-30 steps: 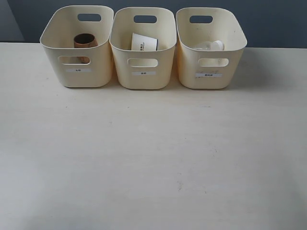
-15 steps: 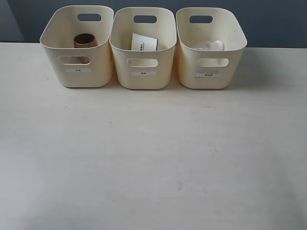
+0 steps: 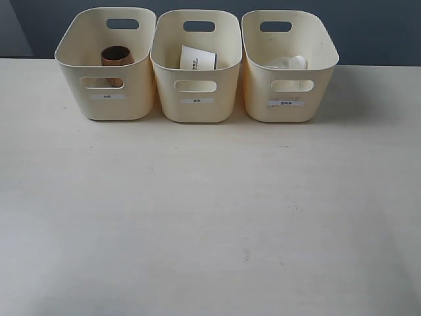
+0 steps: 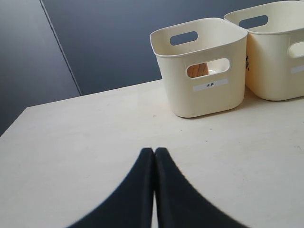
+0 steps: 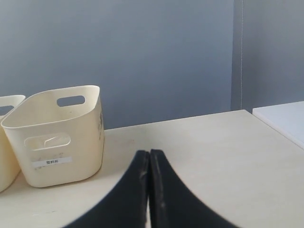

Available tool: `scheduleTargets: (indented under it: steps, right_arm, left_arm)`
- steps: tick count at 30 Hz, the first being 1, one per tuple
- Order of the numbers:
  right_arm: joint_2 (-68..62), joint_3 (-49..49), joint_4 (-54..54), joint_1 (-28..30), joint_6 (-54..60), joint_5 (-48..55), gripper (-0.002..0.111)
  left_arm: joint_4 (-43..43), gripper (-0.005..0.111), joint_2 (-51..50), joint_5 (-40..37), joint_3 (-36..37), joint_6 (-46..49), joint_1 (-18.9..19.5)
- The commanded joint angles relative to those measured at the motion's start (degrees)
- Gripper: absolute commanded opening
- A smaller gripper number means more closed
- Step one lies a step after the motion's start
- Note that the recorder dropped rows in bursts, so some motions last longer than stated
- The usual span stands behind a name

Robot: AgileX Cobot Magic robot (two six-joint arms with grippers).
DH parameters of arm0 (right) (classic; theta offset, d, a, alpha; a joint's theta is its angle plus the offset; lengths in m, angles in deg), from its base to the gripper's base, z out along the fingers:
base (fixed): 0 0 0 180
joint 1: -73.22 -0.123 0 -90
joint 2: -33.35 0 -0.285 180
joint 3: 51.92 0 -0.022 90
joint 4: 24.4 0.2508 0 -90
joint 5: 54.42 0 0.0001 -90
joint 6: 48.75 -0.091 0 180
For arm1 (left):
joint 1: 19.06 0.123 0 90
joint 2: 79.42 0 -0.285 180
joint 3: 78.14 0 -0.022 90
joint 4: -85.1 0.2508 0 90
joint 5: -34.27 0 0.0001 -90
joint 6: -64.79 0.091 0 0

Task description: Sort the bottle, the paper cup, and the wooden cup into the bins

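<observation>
**Nothing has shifted over the last second: all three items lie in the bins**

The wooden cup rests inside the left bin, slightly tilted. It is dark brown, glossy and barrel-shaped, and a patch of it shows through that bin's front cut-out in the left wrist view. The paper cup, white and tapered, lies tipped over in the middle bin. The bottle, clear plastic with a white cap, lies on its side in the right bin. Its long axis runs roughly left to right, with the cap toward the right.

The three bins are smooth cream plastic with rounded corners, oval handle cut-outs and small white labels. They stand side by side along the far edge of the pale, matte tabletop, in front of a grey-blue wall.

Both pincers are outside the exterior view, on the near side well apart from the bins. The left pincer has its black fingers pressed together and holds nothing; it faces the left bin, so that arm is nearer the wooden cup. The right pincer is likewise together and empty, facing the right bin and nearer the bottle. Every item lies beyond the pincers, toward the far side.

With one item in each bin, the sorting looks complete and no further grasp seems called for.
</observation>
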Motion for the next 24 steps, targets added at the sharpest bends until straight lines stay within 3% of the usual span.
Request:
scheduleTargets:
  steps: [1,5,8,10,13,17,24]
  right_arm:
    - [0.32,0.06,0.04,0.26,0.63,0.03,0.000]
    - [0.32,0.06,6.15,0.26,5.42,0.15,0.000]
    - [0.32,0.06,35.94,0.26,36.74,0.57,0.000]
    - [0.32,0.06,46.34,0.26,50.93,1.36,0.000]
    - [0.32,0.06,47.15,0.26,51.21,1.92,0.000]
    - [0.32,0.06,39.78,0.26,42.72,3.68,0.000]
    - [0.32,0.06,39.58,0.26,42.46,6.95,0.000]
  left_arm:
    - [0.00,0.000,0.28,0.28,0.07,-0.11,-0.18]
    - [0.00,0.000,0.28,0.28,0.07,-0.11,-0.18]
    - [0.00,0.000,0.28,0.28,0.07,-0.11,-0.18]
    - [0.00,0.000,0.28,0.28,0.07,-0.11,-0.18]
    - [0.00,0.000,0.28,0.28,0.07,-0.11,-0.18]
    - [0.00,0.000,0.28,0.28,0.07,-0.11,-0.18]
    - [0.00,0.000,0.28,0.28,0.07,-0.11,-0.18]
